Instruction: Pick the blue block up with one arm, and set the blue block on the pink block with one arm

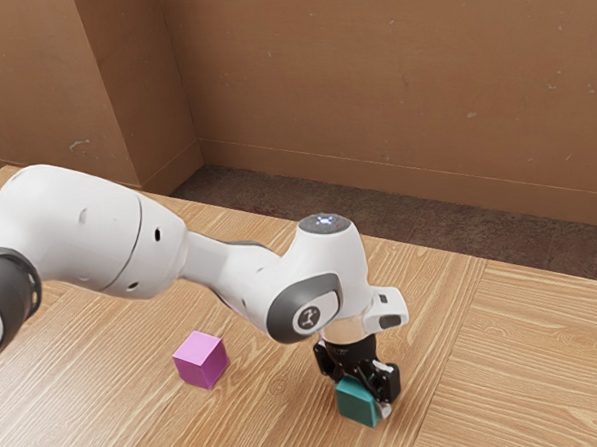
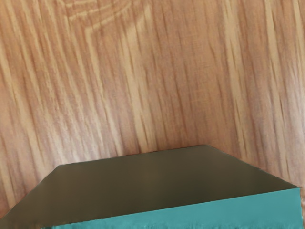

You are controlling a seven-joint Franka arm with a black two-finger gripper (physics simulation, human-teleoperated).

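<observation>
Toward the exterior view's left, the pink block (image 1: 200,359) sits bare on the tabletop (image 1: 516,362); you have nothing stacked on it yet. Well apart to its right, your end effector (image 1: 365,388) looks clenched on the blue block (image 1: 356,407), teal in render, low at the tabletop. Grasp apparently made; lift, carry and placement remain.

A light wooden table (image 1: 526,352) with streaked grain fills the lower half of the exterior frame, a seam (image 1: 455,350) running diagonally through its right part. Behind it, a dark brown floor (image 1: 428,212) crosses the middle, below plain brown walls (image 1: 391,68) with a skirting board (image 1: 376,169). The same grain (image 2: 152,71) fills the upper wrist frame.
</observation>
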